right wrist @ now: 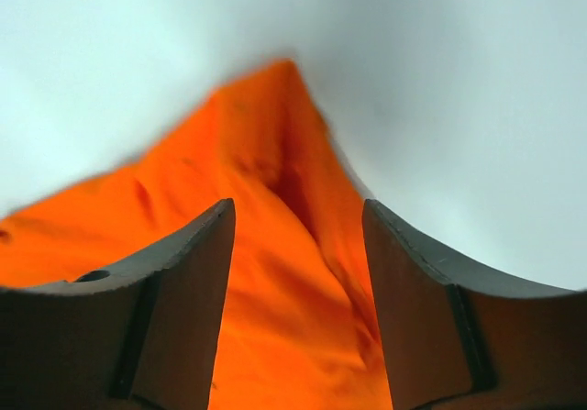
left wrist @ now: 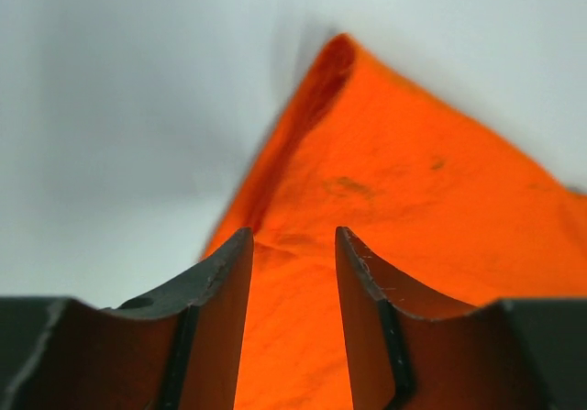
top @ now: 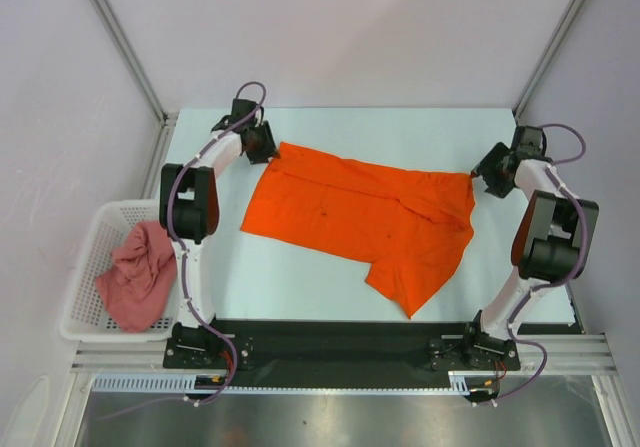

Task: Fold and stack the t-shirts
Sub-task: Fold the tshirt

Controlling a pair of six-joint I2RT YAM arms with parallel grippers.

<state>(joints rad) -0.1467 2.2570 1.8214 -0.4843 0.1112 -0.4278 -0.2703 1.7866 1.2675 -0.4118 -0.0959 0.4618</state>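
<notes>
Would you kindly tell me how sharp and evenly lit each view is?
Top external: sharp and evenly lit, with soft shadows around the orange t-shirt. Left wrist: the left fingers are fairly crisp and pick up an orange glow, while the cloth's far corner is blurred. Right wrist: the same, the right fingers clear, the shirt's tip soft.

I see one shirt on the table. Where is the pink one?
In the top view, the pink t-shirt lies crumpled in the white basket, left of the left arm.
</notes>
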